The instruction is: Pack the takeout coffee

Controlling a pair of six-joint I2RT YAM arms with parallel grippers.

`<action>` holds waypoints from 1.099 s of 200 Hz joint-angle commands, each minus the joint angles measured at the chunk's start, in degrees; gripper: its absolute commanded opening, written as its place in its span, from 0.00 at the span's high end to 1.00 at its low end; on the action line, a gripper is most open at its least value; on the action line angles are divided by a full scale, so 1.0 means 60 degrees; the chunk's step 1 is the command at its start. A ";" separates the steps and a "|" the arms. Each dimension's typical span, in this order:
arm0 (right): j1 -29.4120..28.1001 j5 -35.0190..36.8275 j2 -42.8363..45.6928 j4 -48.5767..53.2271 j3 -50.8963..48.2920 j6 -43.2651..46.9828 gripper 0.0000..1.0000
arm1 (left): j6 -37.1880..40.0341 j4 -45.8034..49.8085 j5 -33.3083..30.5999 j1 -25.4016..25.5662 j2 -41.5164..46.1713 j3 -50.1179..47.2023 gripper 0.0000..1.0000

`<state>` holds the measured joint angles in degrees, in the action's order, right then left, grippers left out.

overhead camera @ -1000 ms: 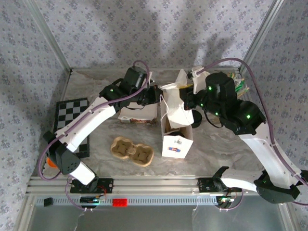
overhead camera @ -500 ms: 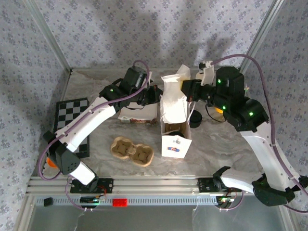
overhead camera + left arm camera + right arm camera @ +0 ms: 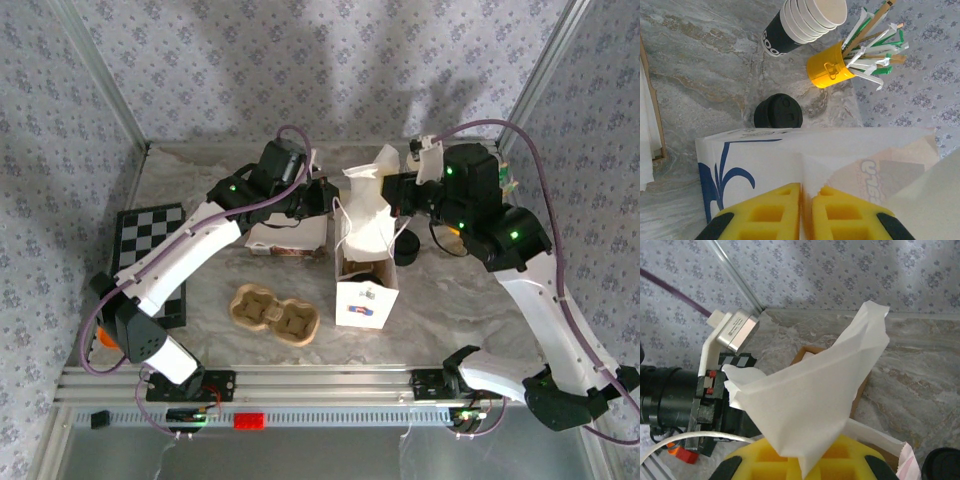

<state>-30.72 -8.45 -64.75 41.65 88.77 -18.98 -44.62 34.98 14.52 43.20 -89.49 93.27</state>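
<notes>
The coffee [image 3: 360, 268] seemed to sit low inside the bag [image 3: 366, 300], dark in its mouth. Beyond, left gripper [image 3: 807, 194] pinched the bag's top and right gripper a white paper piece; left needed to hold the bag steady, right to work the paper down into it

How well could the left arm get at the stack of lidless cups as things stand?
Probably not straight away. The left claw is shut on the paper bag, which stands between it and the cup stack. It would have to let go and pass over the bag.
</notes>
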 commanded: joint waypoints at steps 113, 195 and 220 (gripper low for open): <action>-0.0351 -0.1115 0.0703 0.0261 -0.0647 0.2634 0.65 | 0.0126 0.0284 -0.0055 0.0123 -0.0120 0.0646 0.73; -0.0303 -0.0234 -0.0369 0.2103 0.1326 0.2239 0.51 | 0.0302 0.0453 -0.0179 0.0198 -0.0155 0.0897 0.68; -0.0298 -0.0174 -0.0742 0.2860 0.1814 0.2224 0.57 | 0.0310 0.0492 -0.0220 0.0198 -0.0155 0.0904 0.68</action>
<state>-32.86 -11.16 -67.68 51.92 96.42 -5.08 -43.94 36.71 13.80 44.05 -90.24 96.95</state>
